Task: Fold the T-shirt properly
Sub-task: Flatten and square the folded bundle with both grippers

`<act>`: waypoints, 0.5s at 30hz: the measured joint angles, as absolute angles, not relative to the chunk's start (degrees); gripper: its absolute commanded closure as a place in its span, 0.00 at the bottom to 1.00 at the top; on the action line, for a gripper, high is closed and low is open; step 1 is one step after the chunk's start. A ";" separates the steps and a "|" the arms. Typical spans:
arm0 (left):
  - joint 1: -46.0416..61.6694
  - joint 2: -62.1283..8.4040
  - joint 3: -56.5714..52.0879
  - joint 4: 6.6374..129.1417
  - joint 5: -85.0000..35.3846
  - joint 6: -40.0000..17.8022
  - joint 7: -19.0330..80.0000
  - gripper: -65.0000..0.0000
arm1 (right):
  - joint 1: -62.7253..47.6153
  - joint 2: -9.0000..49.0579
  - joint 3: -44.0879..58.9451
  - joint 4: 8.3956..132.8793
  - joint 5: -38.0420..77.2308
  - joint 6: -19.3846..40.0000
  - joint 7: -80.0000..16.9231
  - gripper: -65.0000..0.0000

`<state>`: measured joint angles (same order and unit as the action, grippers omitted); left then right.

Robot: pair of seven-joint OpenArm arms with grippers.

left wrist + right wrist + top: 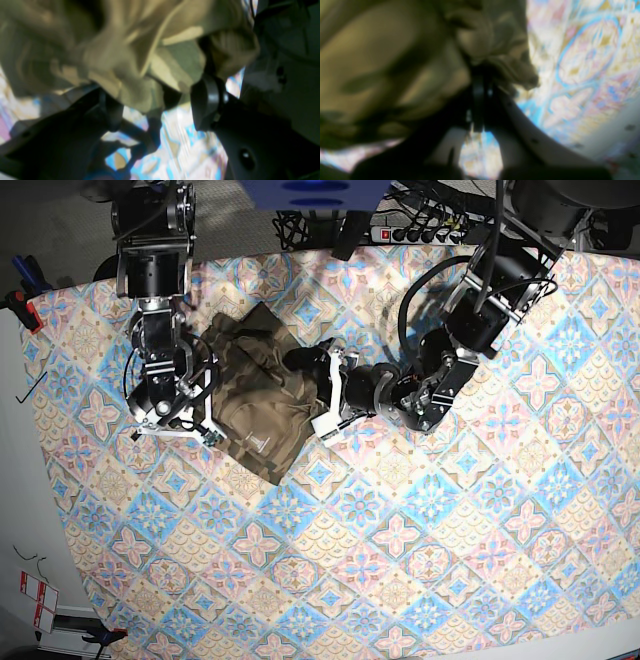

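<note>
The camouflage T-shirt [255, 405] lies bunched on the patterned tablecloth [450, 530], left of the middle. My right gripper [205, 425] is at its left edge. In the right wrist view this gripper [480, 75] is shut, with a bunch of T-shirt [395, 70] cloth pinched at its tips. My left gripper [323, 395] is at the shirt's right edge. In the left wrist view it [157, 105] stands part open, and a crumpled fold of the T-shirt [140, 62] hangs down between its black fingers [205, 100].
A power strip [420, 232] and cables lie past the table's far edge. On the white strip at the left lie a black tool [30, 385] and a red clamp [20, 310]. The left arm's black links [440, 375] stretch across the cloth to the right.
</note>
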<state>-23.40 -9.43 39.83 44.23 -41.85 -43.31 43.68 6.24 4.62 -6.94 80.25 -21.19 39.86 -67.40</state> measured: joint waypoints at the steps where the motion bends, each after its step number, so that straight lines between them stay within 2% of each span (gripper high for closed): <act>1: -24.16 -8.69 39.79 42.59 -41.74 -43.22 43.18 0.38 | 5.26 4.75 -8.75 81.58 -21.50 39.81 -68.66 0.99; 5: -27.79 -5.39 39.94 35.55 -40.51 -42.28 39.38 0.38 | 0.10 4.78 -16.23 88.55 -21.58 39.86 -71.33 0.99; 9: -30.72 -2.68 40.05 30.74 -39.57 -42.17 37.06 0.38 | -2.04 4.75 -19.38 91.77 -20.99 39.88 -73.41 0.99; 15: -32.73 0.32 40.34 29.78 -37.98 -40.03 36.58 0.38 | -2.92 3.22 -20.88 92.14 -21.30 39.86 -74.06 0.99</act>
